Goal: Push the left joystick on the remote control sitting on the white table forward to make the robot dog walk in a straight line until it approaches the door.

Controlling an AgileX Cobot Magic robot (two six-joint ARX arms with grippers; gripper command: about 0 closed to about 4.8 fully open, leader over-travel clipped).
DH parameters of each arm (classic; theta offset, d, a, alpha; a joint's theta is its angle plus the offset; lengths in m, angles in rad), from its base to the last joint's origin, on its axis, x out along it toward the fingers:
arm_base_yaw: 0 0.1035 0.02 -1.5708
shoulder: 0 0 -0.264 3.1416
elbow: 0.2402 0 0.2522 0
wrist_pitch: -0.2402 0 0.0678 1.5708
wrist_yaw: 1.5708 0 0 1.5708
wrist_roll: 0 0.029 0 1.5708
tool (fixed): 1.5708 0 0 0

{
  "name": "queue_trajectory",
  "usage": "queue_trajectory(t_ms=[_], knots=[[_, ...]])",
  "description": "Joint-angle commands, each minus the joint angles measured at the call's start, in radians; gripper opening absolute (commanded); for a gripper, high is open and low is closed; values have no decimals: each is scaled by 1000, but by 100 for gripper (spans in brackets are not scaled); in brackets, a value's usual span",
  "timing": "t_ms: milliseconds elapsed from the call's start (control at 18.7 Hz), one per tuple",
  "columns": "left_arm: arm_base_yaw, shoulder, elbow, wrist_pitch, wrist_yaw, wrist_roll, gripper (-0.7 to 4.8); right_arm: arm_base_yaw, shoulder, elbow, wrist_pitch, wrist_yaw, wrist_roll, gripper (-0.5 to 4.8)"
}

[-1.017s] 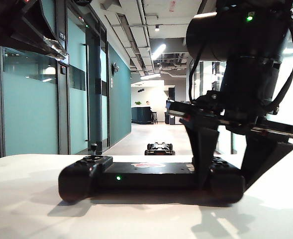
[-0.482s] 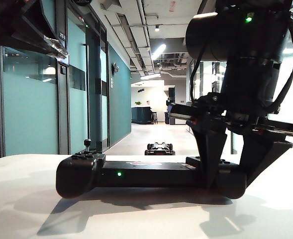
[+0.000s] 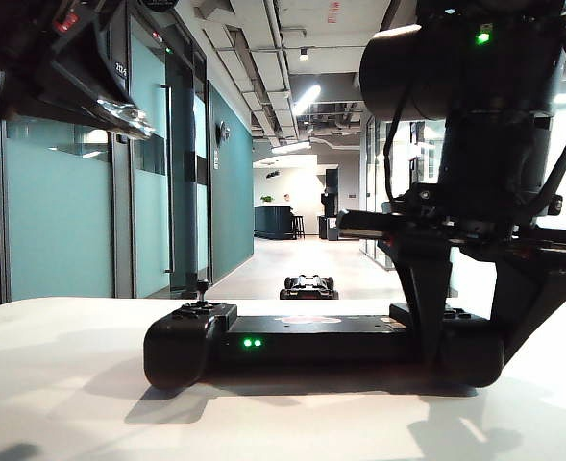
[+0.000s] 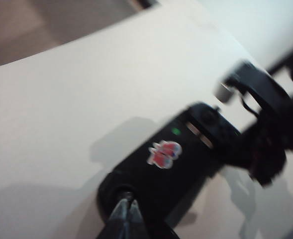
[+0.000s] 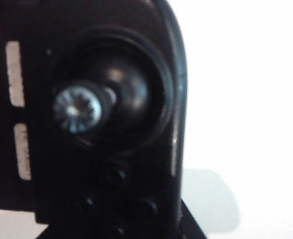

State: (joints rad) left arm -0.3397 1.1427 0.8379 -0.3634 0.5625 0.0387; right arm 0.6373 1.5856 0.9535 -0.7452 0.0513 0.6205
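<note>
Where teal glass walls line a corridor, the white table (image 3: 61,384).

Teal glass walls (image 3: 61,221) – long corridor, ceiling strip lights (image 3: 307,96).

The remote control (image 3: 321,341) lies on the surface (image 3: 61,384); the robot dog (image 3: 308,286) stands beyond it at twelve o'clock; the right tool (image 3: 470,336) straddles its three-o'clock handle.

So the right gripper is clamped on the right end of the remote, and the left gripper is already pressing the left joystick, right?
Not quite. The right gripper does straddle the right end of the remote, but the left gripper hangs above the left joystick, clear of it, jaws together, as the exterior view shows.
</note>
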Motion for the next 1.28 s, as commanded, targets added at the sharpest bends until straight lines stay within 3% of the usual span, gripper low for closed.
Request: queue_trajectory(t_ms=[54, 375, 696, 1285], knots=[[-1, 47, -1, 6, 67, 68, -5, -1, 0, -2, -13, -2, 19, 197], [-2, 175, -1, 7, 116, 175, -5, -1, 0, -2, -14, -5, 41, 197], [-94, 290, -1, 66, 114, 198, -5, -2, 0, -2, -17, -4, 42, 197], [-93, 409, -1, 151, 111, 223, -5, -2, 0, -3, -28, -9, 42, 197]])
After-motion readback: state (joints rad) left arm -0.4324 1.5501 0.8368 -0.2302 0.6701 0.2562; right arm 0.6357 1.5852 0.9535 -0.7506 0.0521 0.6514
